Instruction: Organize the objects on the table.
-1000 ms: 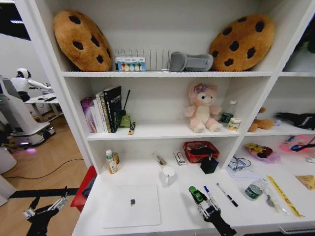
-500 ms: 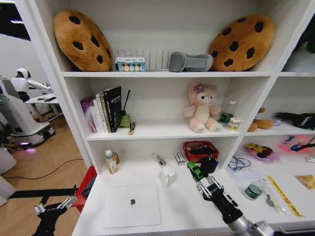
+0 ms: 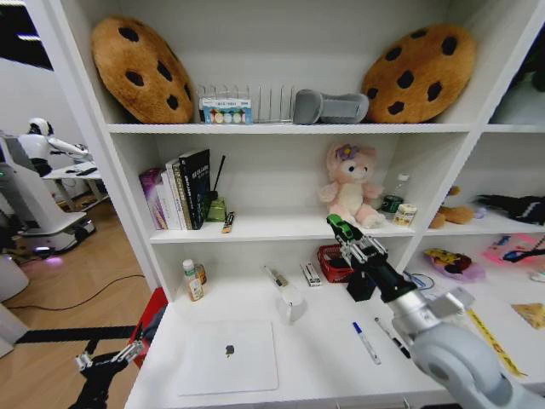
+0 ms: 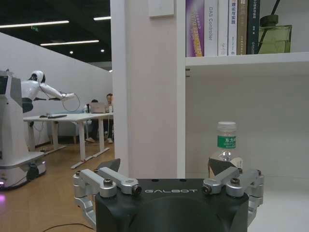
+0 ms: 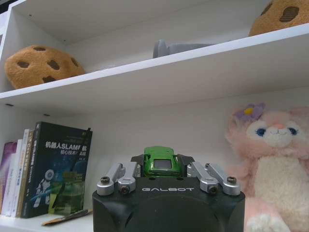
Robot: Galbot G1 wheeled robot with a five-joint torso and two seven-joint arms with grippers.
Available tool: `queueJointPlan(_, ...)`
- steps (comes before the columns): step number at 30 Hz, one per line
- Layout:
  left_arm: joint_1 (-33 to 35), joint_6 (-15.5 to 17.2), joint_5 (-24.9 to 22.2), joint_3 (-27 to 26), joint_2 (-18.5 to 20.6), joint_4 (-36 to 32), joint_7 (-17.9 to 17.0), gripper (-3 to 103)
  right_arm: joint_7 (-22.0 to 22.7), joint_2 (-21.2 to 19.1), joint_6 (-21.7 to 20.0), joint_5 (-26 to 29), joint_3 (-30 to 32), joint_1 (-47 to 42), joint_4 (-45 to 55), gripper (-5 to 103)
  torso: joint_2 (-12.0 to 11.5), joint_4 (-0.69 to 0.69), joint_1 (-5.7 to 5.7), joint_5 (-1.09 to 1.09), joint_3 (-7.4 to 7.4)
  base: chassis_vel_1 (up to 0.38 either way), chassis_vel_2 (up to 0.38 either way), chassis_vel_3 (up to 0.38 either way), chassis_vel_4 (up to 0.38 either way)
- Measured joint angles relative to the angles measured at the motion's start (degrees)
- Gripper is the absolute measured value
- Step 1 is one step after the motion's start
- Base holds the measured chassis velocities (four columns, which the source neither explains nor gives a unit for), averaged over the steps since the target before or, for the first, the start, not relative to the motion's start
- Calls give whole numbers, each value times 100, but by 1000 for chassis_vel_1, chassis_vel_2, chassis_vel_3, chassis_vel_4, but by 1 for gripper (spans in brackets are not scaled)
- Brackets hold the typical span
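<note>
well, my left gripper (image 3: 106, 360) hangs low off the left end of the table (image 3: 315, 362), beside the red stool (image 3: 146, 328). its fingers (image 4: 108, 166) are spread wide with nothing between them, i judge parked so it stays out of the way of the working arm.

on the tabletop the silver laptop (image 3: 228, 356) lies flat and closed near the front edge, left where it is. further along, the blue-capped white marker (image 3: 366, 342) and the thin black pen (image 3: 392, 337) lie just beside each other, not yet gathered.

my right gripper (image 3: 346, 236) is lifted well above the table, up at the level of the shelf with the pink plush bunny (image 3: 351, 185). it is clamped on the tiny green toy car (image 3: 338, 227), pinched between the fingers by its sides, nose pointing out. i judge the height is there to clear the red wire basket (image 3: 334, 261) and reach that shelf, which appears at a slant in the right wrist view, with the car (image 5: 160, 160) sitting straight in the grip.
</note>
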Motion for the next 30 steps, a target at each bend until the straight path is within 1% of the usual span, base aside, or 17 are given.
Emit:
queueJointPlan(1,-16,32,27,31,26,-28,-13,100,44,-151,-78,172,-71,259,-149,36,0,-1,0,0,0,0,0,0,0)
queueJointPlan(2,-16,32,27,31,26,-28,-13,100,44,-151,-78,172,-71,259,-149,36,0,-1,0,0,0,0,0,0,0)
queueJointPlan(6,-26,95,151,99,9,-110,-57,100,98,-423,-288,442,-292,765,-524,36,0,-3,1,0,0,0,0,0,0)
queueJointPlan(10,-25,122,197,120,-35,-137,-77,100,116,-497,-427,477,-501,1008,-712,36,0,-3,0,0,0,0,0,0,0)
queueJointPlan(13,-26,150,282,157,-120,-179,-100,100,277,-523,-711,707,-978,1585,-948,36,0,-2,0,-1,0,0,0,0,0)
queueJointPlan(14,-26,150,282,157,-120,-179,-100,100,277,-523,-711,707,-978,1585,-948,36,0,-2,0,-1,0,0,0,0,0)
queueJointPlan(16,-15,160,334,177,-180,-211,-113,100,326,-493,-793,792,-1378,1979,-1165,36,0,-1,0,-1,0,0,0,0,0)
queueJointPlan(17,-15,160,334,177,-180,-211,-113,100,326,-493,-793,792,-1378,1979,-1165,36,0,-1,0,-1,0,0,0,0,0)
queueJointPlan(18,-5,164,369,184,-221,-230,-117,100,350,-441,-831,860,-1705,2283,-1335,36,0,-1,0,-1,0,0,0,0,0)
queueJointPlan(20,20,166,407,185,-271,-262,-123,100,356,-323,-858,910,-2163,2696,-1598,36,0,-1,0,-1,0,0,0,0,0)
queueJointPlan(21,20,166,407,185,-271,-262,-123,100,356,-323,-858,910,-2163,2696,-1598,36,0,-1,0,-1,0,0,0,0,0)
queueJointPlan(23,43,168,439,183,-320,-291,-130,100,342,-145,-861,899,-2651,3142,-1893,36,0,-2,0,-2,0,0,0,0,0)
queueJointPlan(24,43,168,439,183,-320,-291,-130,100,342,-145,-861,899,-2651,3142,-1893,36,0,-2,0,-2,0,0,0,0,0)
queueJointPlan(27,57,177,473,174,-388,-325,-149,100,309,120,-856,802,-3217,3663,-2240,36,0,0,0,-1,0,0,0,0,0)
queueJointPlan(28,57,177,473,174,-388,-325,-149,100,309,120,-856,802,-3217,3663,-2240,36,0,0,0,-1,0,0,0,0,0)
queueJointPlan(30,60,183,511,175,-453,-332,-159,100,299,324,-852,762,-3651,4012,-2466,36,0,-2,0,-1,0,0,0,0,0)
